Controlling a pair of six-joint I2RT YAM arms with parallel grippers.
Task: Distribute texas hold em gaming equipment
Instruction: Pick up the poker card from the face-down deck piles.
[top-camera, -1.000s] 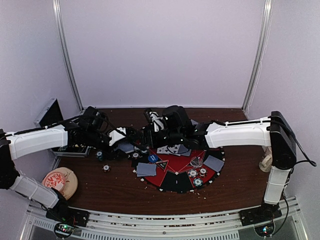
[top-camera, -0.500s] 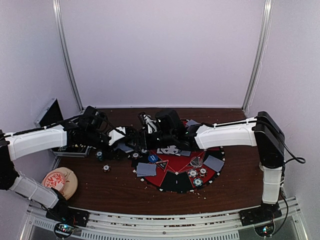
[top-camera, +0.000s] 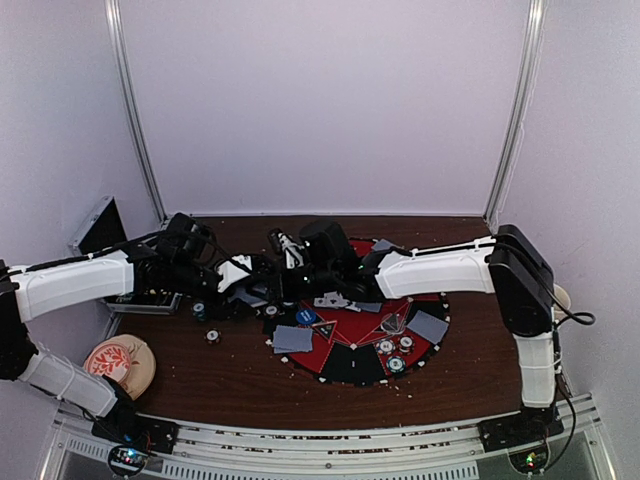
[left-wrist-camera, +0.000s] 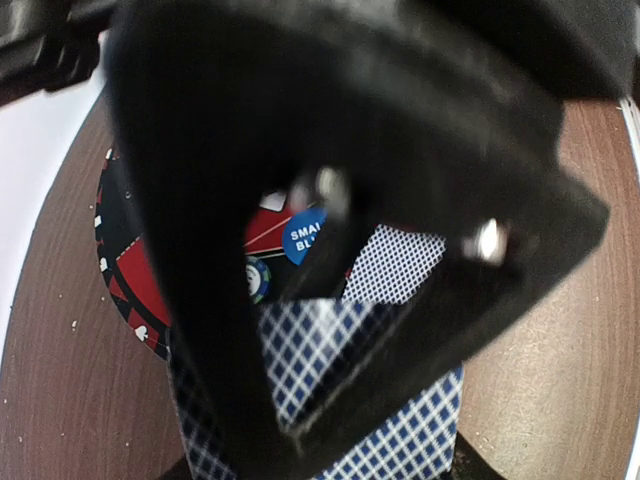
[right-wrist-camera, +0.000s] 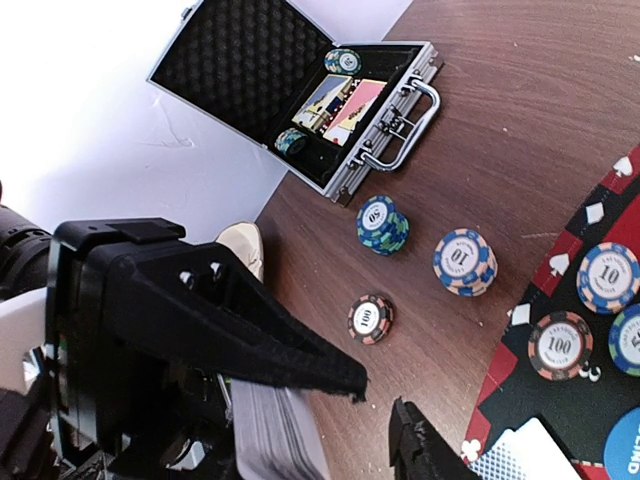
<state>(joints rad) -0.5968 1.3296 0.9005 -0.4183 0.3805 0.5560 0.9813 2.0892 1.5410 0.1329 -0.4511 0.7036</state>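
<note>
Brown wood counter (top-camera: 230, 385), white walls at back, left and right. My left pincer (top-camera: 238, 277) extends toward the left rim of the mat (top-camera: 348, 366) and pinches the deck (right-wrist-camera: 280, 437). The deck's blue-checked backs fill the bottom of the left wrist view, where the fingers themselves are largely masked. My right pincer (right-wrist-camera: 378, 400) is spread, with the deck just beside its upper finger and not gripped by it. Chips (right-wrist-camera: 465, 262) stand in three piles on bare counter between the mat and the open case (right-wrist-camera: 230, 60). The case sits at the left wall with further chips and cards inside. More chips lie on the mat, along with the blue button (left-wrist-camera: 303, 235). Face-down cards (top-camera: 428, 326) lie at its left and right rims.
</note>
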